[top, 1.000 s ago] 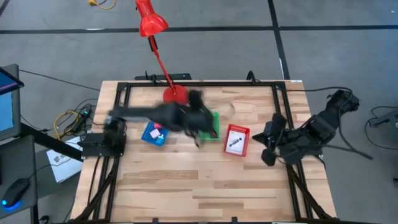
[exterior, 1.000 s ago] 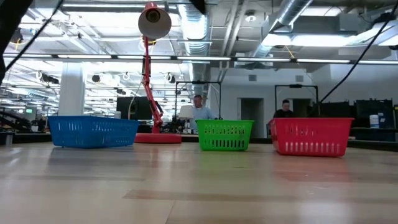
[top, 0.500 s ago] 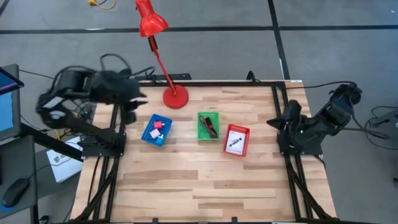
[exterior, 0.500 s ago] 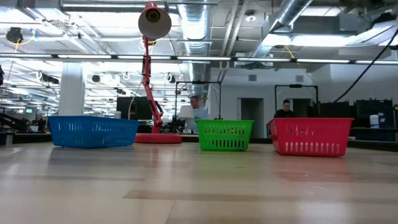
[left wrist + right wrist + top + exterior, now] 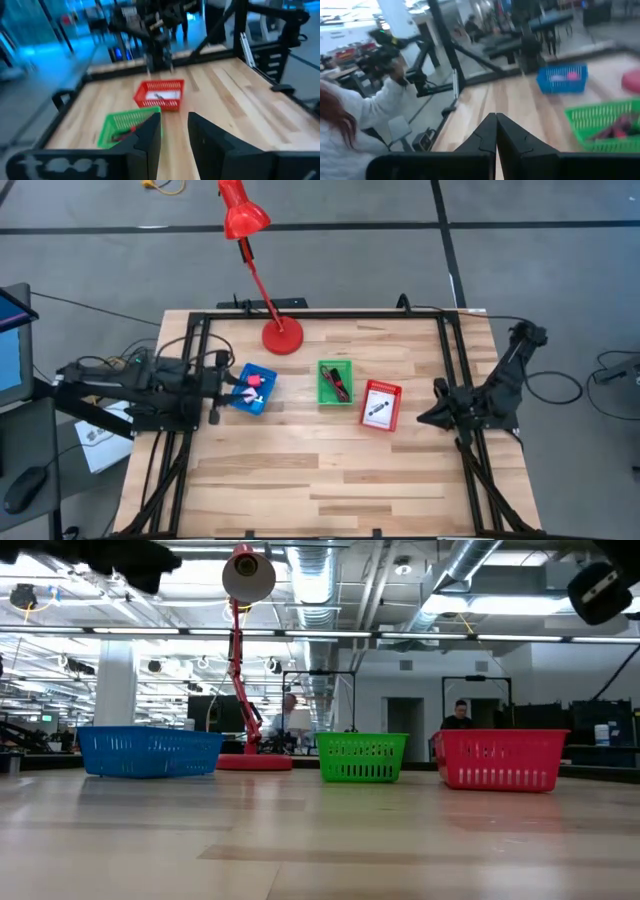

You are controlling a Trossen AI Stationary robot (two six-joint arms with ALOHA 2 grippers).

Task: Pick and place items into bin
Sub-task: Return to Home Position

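Note:
Three small bins stand on the wooden table. The blue bin [image 5: 251,388] holds pink cubes [image 5: 253,380]. A dark red cable [image 5: 338,385] lies in the green bin [image 5: 336,382]. The red bin [image 5: 380,405] has a white card with a black stick [image 5: 378,409] in it. My left gripper [image 5: 225,387] is open and empty, at the table's left edge, just left of the blue bin. Its wrist view looks over the green bin [image 5: 127,129] and the red bin [image 5: 159,94]. My right gripper [image 5: 428,415] is shut and empty, at the right edge, right of the red bin.
A red desk lamp stands with its base [image 5: 282,336] at the table's far edge, its head [image 5: 247,575] high above. A black frame [image 5: 320,315] runs round the table. A person's light sleeve [image 5: 350,125] shows beyond the table's near side. Bare wood [image 5: 320,480] fills the near half.
My left arm has swung away from above the green bin, gone up past the table's far left corner, and come down low along the left edge, ending beside the blue bin. My right arm has folded back at the right edge and stretched out again. The bins have stayed put.

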